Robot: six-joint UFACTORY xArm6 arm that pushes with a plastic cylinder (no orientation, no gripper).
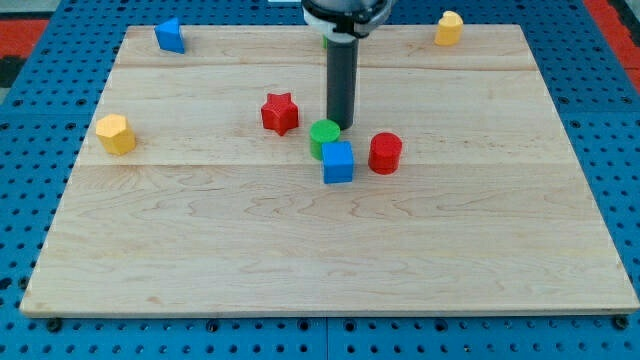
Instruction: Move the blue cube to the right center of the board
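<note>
The blue cube (pixel 338 162) sits near the middle of the wooden board (pixel 320 260). A green cylinder (pixel 323 135) touches its upper left corner. A red cylinder (pixel 385 153) stands just to the blue cube's right, apart from it. My tip (pixel 343 124) is down on the board just above and right of the green cylinder, above the blue cube, not touching the cube.
A red star block (pixel 280 113) lies left of the green cylinder. A yellow block (pixel 115 133) is at the left edge, another yellow block (pixel 449 28) at the top right, and a blue block (pixel 170 35) at the top left.
</note>
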